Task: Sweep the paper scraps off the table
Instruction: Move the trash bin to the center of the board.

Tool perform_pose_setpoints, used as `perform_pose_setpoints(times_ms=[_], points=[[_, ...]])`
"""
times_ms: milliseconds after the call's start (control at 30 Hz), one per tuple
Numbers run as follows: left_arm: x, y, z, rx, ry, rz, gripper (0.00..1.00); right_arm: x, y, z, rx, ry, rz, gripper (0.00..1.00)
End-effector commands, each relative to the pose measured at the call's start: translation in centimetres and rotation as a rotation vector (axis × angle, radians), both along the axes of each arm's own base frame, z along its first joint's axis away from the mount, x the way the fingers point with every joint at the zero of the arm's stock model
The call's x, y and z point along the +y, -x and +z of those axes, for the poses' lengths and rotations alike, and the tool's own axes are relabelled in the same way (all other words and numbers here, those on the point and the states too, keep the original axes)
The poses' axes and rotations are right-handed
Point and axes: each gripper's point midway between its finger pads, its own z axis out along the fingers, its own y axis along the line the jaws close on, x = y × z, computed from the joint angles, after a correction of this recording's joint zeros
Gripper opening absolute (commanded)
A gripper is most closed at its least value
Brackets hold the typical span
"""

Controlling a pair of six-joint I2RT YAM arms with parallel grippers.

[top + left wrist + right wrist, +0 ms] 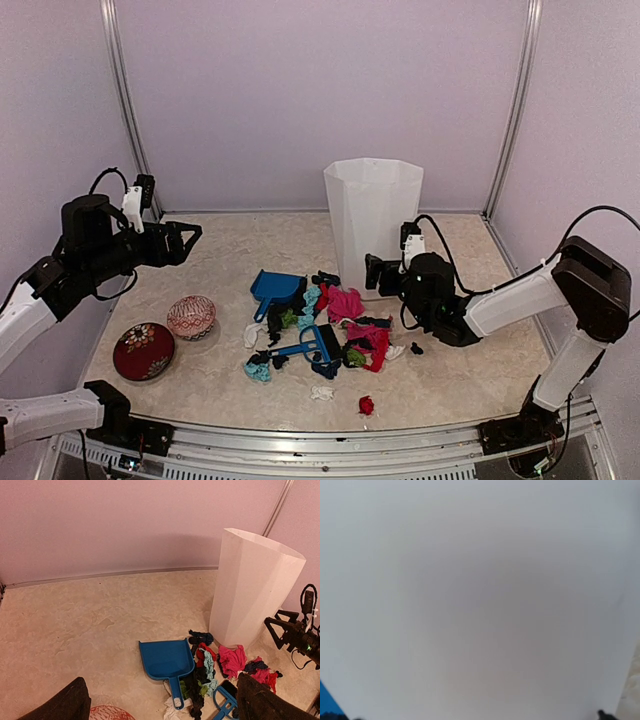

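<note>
The paper scraps (335,325) lie in a loose heap in the middle of the table (200,392), just in front of the white bin (372,215), with a few strays nearer the front edge: a red one (366,405), a white one (321,393) and a black one (416,348). They look crumpled, light and soft, so they are likely to skid and scatter rather than be pinched up one at a time. The better hold is probably the handle of the blue brush (312,346) and of the blue dustpan (275,290), both in plain view on and beside the heap. The left gripper (190,243) hangs above the table's left side with its fingers spread wide and nothing in them. The right gripper (372,272) sits low against the bin's base; its jaws stand wide open. Two round patterned dishes, red (143,351) and pink (191,317), stand to the left and could catch a wide sweep.
</note>
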Motion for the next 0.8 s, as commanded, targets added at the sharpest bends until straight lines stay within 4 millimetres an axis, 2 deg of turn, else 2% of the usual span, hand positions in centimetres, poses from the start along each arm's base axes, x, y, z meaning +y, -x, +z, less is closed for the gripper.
perform_pose_setpoints(times_ms=[0, 433, 767], points=[[0.1, -0.2, 0.2, -0.012, 0.011, 0.005, 0.99, -0.6, 0.0, -0.7, 0.013, -0.02, -0.018, 1.0], [0.2, -0.5, 0.0, -0.004, 0.01, 0.01, 0.99, -2.5, 2.3, -4.8, 0.132, -0.082, -0.024, 1.0], [0.2, -0.6, -0.2, 0.002, 0.01, 0.009, 0.99, -2.4, 1.5, -5.5, 0.125, -0.079, -0.054, 1.0]])
